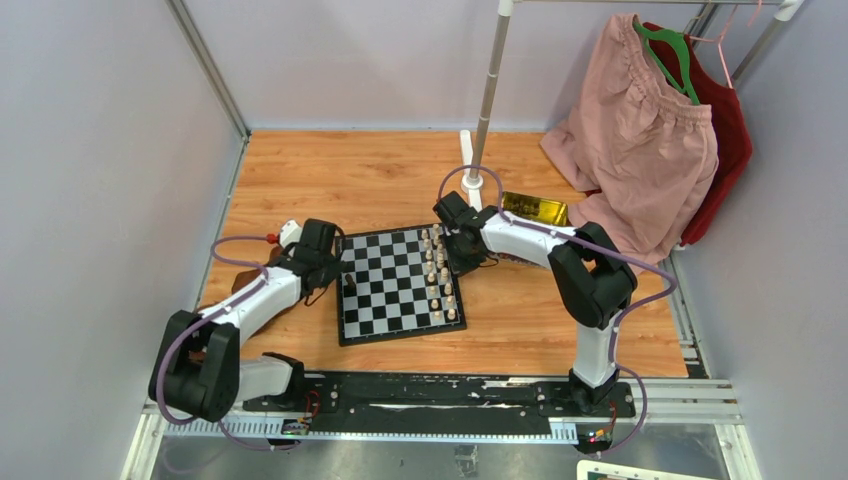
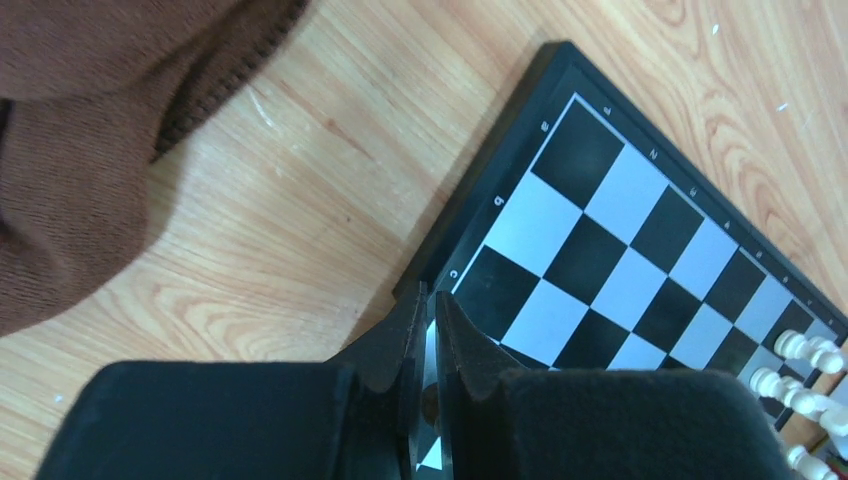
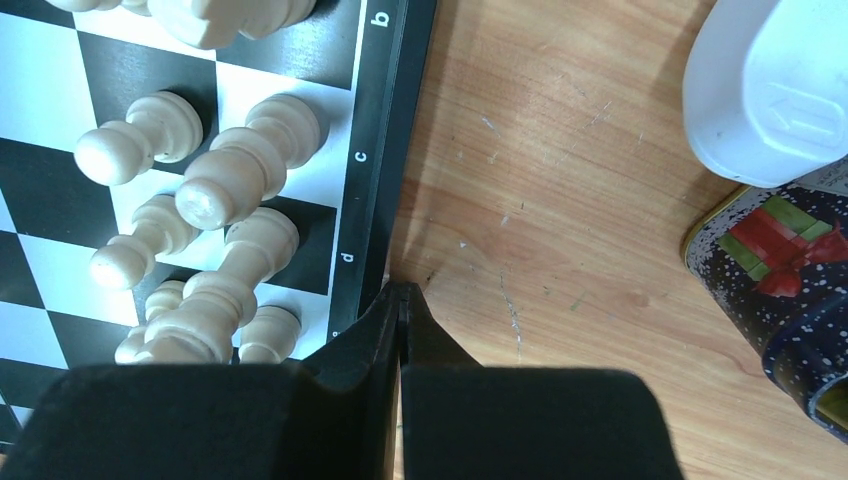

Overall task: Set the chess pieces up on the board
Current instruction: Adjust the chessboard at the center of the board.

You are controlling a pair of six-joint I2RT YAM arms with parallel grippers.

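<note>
The board lies between my two arms. Cream-white chess pieces stand in two files along its right side, large in the right wrist view and at the far edge of the left wrist view. My left gripper hangs over the board's left rim. Its fingertips stand almost together, empty, with a small dark brown piece standing on the board beyond them. My right gripper is shut and empty, its tips just outside the board's right rim, beside the cream pieces.
A brown cloth lies on the wooden table left of the board. A shiny gold tray and a white rack foot sit behind the right arm. A dark gift-patterned tin is near it. Pink and red clothes hang back right.
</note>
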